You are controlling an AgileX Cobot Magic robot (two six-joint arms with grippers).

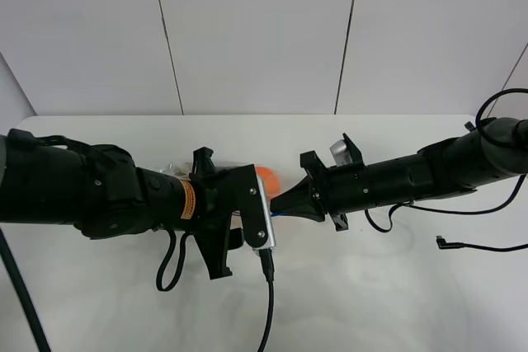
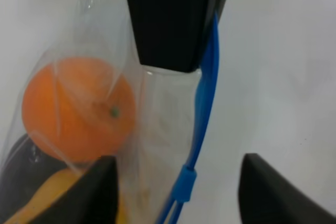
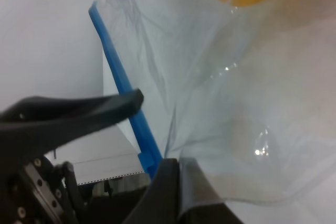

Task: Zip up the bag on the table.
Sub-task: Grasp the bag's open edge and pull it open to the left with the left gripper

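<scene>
Bag [image 2: 157, 129] holding an orange [image 2: 79, 108] lay on the table [image 1: 371, 286], right gripper [image 3: 152, 129] pinched its blue zip strip [image 2: 207, 87] at the 3 o'clock end, left gripper [image 2: 178, 187] spread either side of the slider [image 2: 185, 181].

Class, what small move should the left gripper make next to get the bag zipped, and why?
Probably close the left gripper on the blue slider: its open jaws straddle it, while the right gripper pins the bag at the zip strip.

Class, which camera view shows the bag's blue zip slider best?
The left wrist view: the slider is close and whole, between the left tool's open fingers. The right wrist view shows the zip strip, with the slider at its lower end by the right gripper's fingertips; the high view shows just a sliver of blue beside the arms.
</scene>
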